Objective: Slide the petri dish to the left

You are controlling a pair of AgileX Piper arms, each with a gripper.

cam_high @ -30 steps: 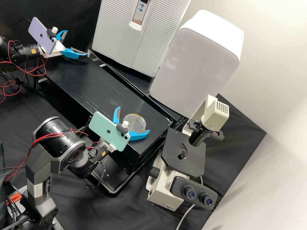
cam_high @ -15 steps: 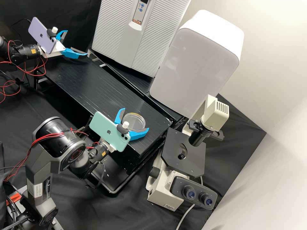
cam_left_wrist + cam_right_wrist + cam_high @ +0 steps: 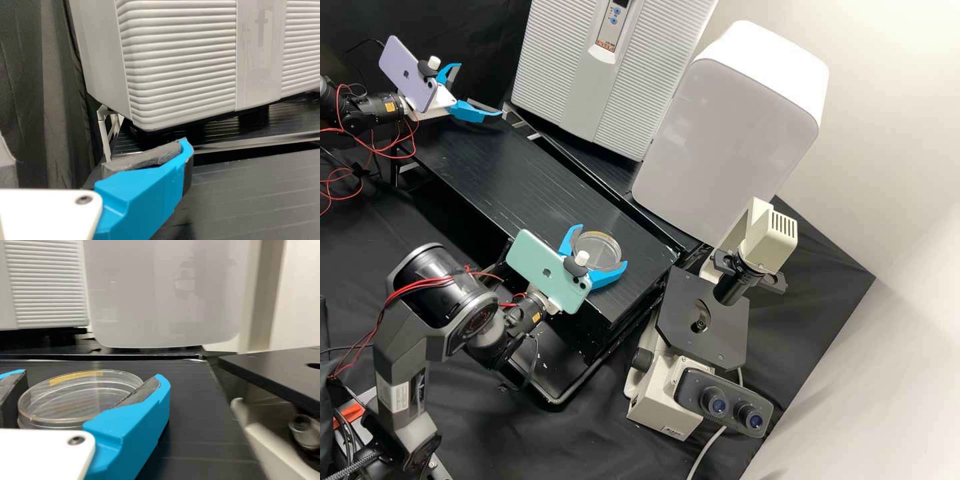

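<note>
- Where the right claw [image 3: 593,257] sits over the right end of the surface, its two bright blue fingers [image 3: 132,427] are drawn narrow around a clear, round, shallow plastic petri dish [image 3: 598,247], one finger on each side of it.
- In the right wrist view the dark pads seem to meet the rim of the petri dish [image 3: 75,397] on both sides, so I judge it held, though only lightly.
- The petri dish rests flat on the surface, lid up, with a yellow strip along its far rim. It sits directly between the fingers, not ahead of them.
- The coming move turns on one relation: the surface's long axis runs from this arm to the left claw [image 3: 475,92] at the far end, so going left means travelling along it toward that arm.
- The right arm is plainly the nearer one. The left claw is well apart from the dish, its fingers spread wide and holding nothing.
- The surface is a raised black ribbed platform [image 3: 520,180], and the stretch between the two arms is bare.
- Behind it stand a white ribbed appliance [image 3: 600,80] and a smooth white box-shaped housing [image 3: 733,127].
- Just off the right end is a beige and black microscope [image 3: 713,333], on black cloth [image 3: 520,433].
</note>
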